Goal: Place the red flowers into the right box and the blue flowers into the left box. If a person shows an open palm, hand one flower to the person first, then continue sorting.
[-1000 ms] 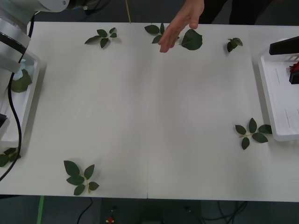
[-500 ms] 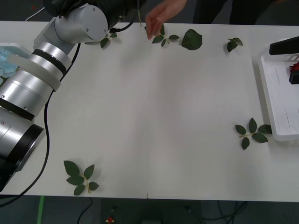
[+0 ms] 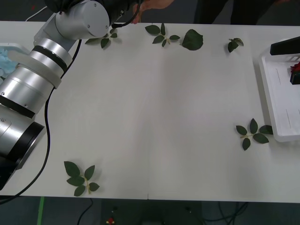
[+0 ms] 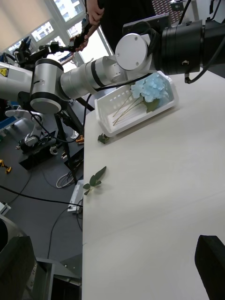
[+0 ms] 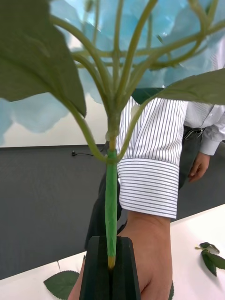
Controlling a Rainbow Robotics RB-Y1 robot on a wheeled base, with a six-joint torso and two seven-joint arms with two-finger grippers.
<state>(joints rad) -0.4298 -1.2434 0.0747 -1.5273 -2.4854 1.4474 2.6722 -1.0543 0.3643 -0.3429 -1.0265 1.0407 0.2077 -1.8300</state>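
Note:
My left gripper (image 5: 111, 248) is shut on the green stem of a blue flower (image 5: 140, 51), whose pale head and broad leaves rise above the black fingers. A person's hand (image 5: 145, 253) in a striped sleeve is right behind those fingers; I cannot tell if it touches the stem. In the front view my left arm (image 3: 70, 33) reaches to the table's far edge, where the hand (image 3: 152, 4) is. Another blue flower (image 4: 151, 88) lies in the left box (image 4: 110, 124). A red flower (image 3: 295, 69) lies in the right box (image 3: 276, 105). My right gripper (image 4: 117, 243) hangs open over the table.
Loose leaf sprigs lie along the far edge (image 3: 161, 33), near the front left (image 3: 79, 179) and beside the right box (image 3: 253, 133). A single large leaf (image 3: 192, 40) lies at the far middle. The table's wide white centre (image 3: 154, 117) is bare.
My left arm moved right along the far edge, carrying the blue flower. The person's open palm drew back from over the table to the far edge, by my gripper.

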